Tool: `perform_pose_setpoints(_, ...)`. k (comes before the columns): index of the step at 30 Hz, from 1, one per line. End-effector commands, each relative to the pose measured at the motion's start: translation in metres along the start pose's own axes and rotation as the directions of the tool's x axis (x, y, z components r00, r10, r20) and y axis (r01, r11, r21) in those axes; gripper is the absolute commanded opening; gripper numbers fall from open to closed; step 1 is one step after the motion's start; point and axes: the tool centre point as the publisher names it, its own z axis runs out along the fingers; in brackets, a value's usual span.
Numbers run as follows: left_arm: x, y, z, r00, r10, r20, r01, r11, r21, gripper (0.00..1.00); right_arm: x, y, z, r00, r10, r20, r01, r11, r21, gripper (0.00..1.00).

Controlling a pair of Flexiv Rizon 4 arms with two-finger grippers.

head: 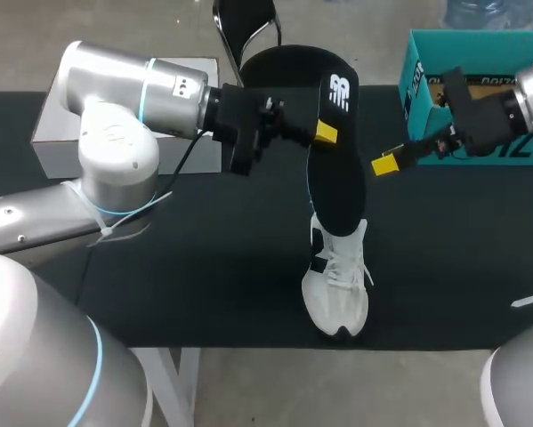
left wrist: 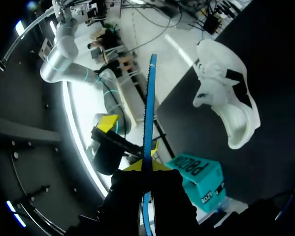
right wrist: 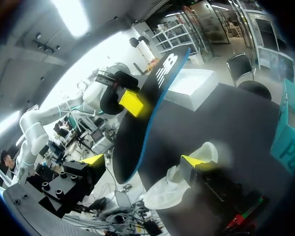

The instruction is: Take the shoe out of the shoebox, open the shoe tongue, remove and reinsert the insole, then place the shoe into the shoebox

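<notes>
Head view, from the left: a white rectangular box (head: 48,133) sits at the far left of the black table (head: 204,267), partly behind the silver left arm (head: 115,116). The left gripper (head: 324,133) is clamped on a long black foam insole with a blue edge and white logo (head: 337,169), holding it upright near its upper end. In the left wrist view the insole (left wrist: 148,108) runs edge-on between the yellow tips of that gripper (left wrist: 146,166), both pressing it. Below it a white laced sneaker with a black side patch (head: 337,294) lies on the table, toe toward the near edge. The insole's lower end is over the heel opening; contact cannot be told. Just beside the insole, the right gripper (head: 389,163) hangs with fingers spread wide and nothing in them. Behind it stands the open teal cardboard shoebox (head: 417,71).
</notes>
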Motion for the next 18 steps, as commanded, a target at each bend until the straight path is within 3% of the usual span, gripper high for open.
perform_pose_setpoints(1,0.0,0.0,0.001,1.0,0.002,-0.001,-0.002,1.0,-0.002,0.0,-0.003,0.004,0.009,1.0,0.005,-0.007,-0.005,1.0,-0.009,1.0)
perform_pose_setpoints(18,0.0,0.0,0.001,1.0,0.002,-0.001,-0.002,1.0,-0.002,0.0,0.001,0.021,0.039,0.998,-0.016,-0.056,0.015,1.0,-0.022,1.0)
